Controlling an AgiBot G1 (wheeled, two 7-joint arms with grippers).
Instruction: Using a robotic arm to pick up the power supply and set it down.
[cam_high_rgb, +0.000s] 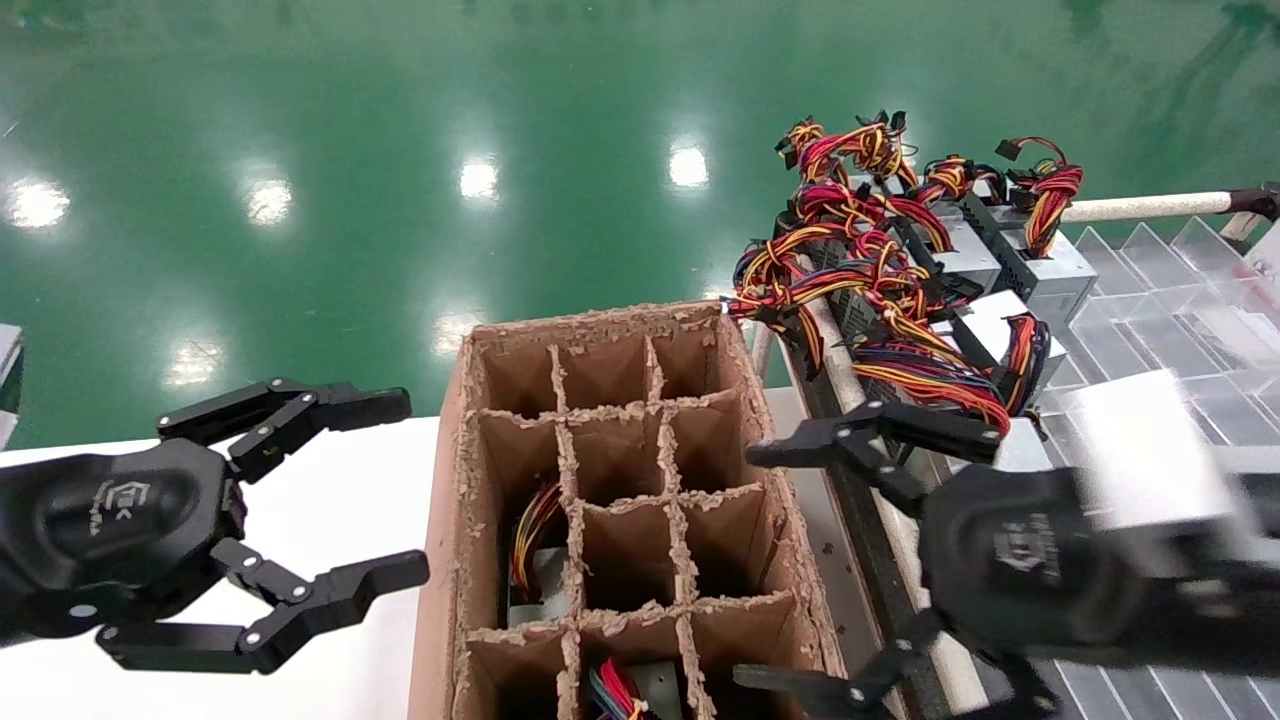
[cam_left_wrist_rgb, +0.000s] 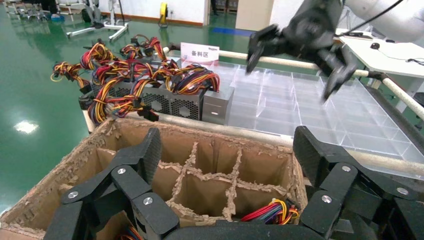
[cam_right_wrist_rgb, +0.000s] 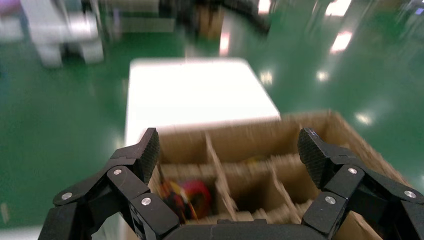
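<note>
Black linked right hand (cam_high_rgb: 800, 570) hangs wide open and empty beside the brown divided cardboard box (cam_high_rgb: 610, 500). Silver-grey metal power supply (cam_high_rgb: 1010, 255) with red-yellow wires sits untouched in the pile beyond. Pick and set-down both remain. Left hand (cam_high_rgb: 330, 500) open, idle over white worktop (cam_high_rgb: 340, 660).

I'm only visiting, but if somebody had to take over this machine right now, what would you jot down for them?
Left gripper: open, empty, over the white table left of the cardboard box.
Right gripper: open, empty, at the box's right edge, in front of the pile.
Power supplies: a heap with tangled wires on the rack right of the box; none gripped.
Box: wire bundles show in at least two box cells.
Left: grasp a supply from a box cell and set it down, probably on the rack.
</note>
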